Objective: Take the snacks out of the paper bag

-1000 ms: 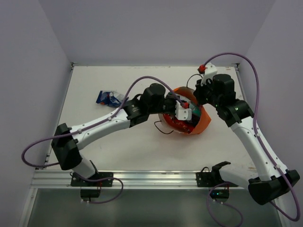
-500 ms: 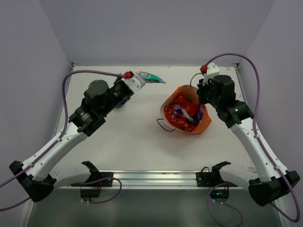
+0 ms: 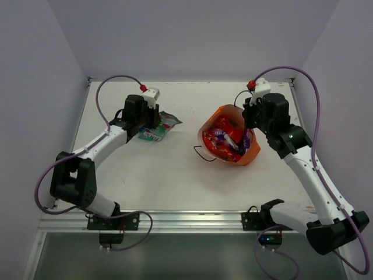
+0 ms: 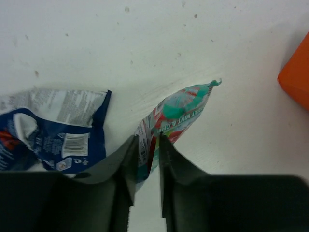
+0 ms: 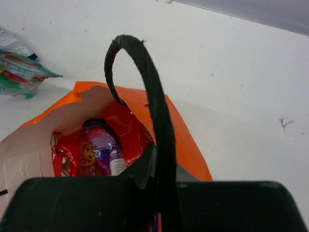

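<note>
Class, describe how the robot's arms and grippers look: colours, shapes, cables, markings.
The left arm and right arm share white tubular links, bulky black joints and a looping purple cable. Each white wrist block carries a red cap. The left gripper and right gripper have matte black fingers.

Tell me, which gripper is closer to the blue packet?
Left. The left gripper is at the teal packet, which lies right beside the blue packet. The right gripper is across the table, shut on the paper bag's cord handle.
</note>
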`<state>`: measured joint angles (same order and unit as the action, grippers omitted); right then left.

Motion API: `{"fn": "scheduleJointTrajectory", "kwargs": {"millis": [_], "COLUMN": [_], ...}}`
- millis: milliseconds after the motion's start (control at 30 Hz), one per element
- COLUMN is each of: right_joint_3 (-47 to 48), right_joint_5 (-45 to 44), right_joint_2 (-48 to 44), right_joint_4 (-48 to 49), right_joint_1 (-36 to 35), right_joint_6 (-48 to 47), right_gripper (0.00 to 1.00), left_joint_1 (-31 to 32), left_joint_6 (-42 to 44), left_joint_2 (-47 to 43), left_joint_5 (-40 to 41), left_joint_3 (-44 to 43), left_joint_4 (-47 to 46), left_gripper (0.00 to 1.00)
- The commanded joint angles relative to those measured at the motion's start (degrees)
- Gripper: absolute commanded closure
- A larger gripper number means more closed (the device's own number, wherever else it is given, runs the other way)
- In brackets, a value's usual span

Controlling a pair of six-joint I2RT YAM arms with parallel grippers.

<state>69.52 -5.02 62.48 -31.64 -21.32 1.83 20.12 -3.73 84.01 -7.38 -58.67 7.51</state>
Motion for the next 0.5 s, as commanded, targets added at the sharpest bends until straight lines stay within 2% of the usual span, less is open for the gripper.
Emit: {"fn": "scheduleJointTrajectory", "kwargs": {"millis": [0, 33, 67, 100, 167, 267, 333, 367, 467], "right_joint_3": [0.2, 0.4, 0.4, 0.5, 0.9, 1.7, 1.9, 2.0, 2.2], "right_joint_5": [-0.3, -0.3, -0.3, -0.3, 0.0, 0.4, 1.1, 1.8, 3.4], "right_joint_2": [-2.3, -2.3, -2.4, -2.4, -2.7, -2.7, -2.7, -2.6, -2.7], "right_joint_4": [4.4, 4.3, 4.3, 4.2, 3.9, 3.0, 2.9, 2.9, 2.9], "right_joint_1": [0.2, 0.2, 0.1, 0.2, 0.1, 0.1, 0.1, 0.2, 0.1], "right_joint_6": [0.5, 0.5, 0.5, 0.5, 0.4, -0.5, -1.4, -1.4, -4.5], "right_gripper": [1.0, 1.0, 1.0, 1.0, 1.0, 1.0, 1.0, 1.0, 1.0], "left_joint_1": [-3.2, -3.9, -5.0, -5.4, -5.4, -4.7, -1.9, 0.0, 10.4], "left_joint_6": [-9.5, -10.1, -10.4, -10.3, -8.9, -4.5, 2.3, 9.8, 22.7], "left_joint_2": [4.1, 6.0, 6.6, 6.9, 5.5, 0.7, -2.1, -2.9, -5.3], "left_joint_5": [-8.4, -7.3, -7.1, -7.0, -7.5, -13.4, -16.4, -15.8, -10.1], "left_joint_3": [-2.4, -4.5, -5.7, -6.9, -10.3, -12.9, -14.6, -16.9, -20.1], "left_joint_4": [-5.1, -4.1, -3.0, -1.0, 1.0, 1.4, 3.4, 7.0, 13.5], "left_gripper": [0.65, 0.5, 0.24, 0.13, 0.01, 0.0, 0.0, 0.0, 0.0]}}
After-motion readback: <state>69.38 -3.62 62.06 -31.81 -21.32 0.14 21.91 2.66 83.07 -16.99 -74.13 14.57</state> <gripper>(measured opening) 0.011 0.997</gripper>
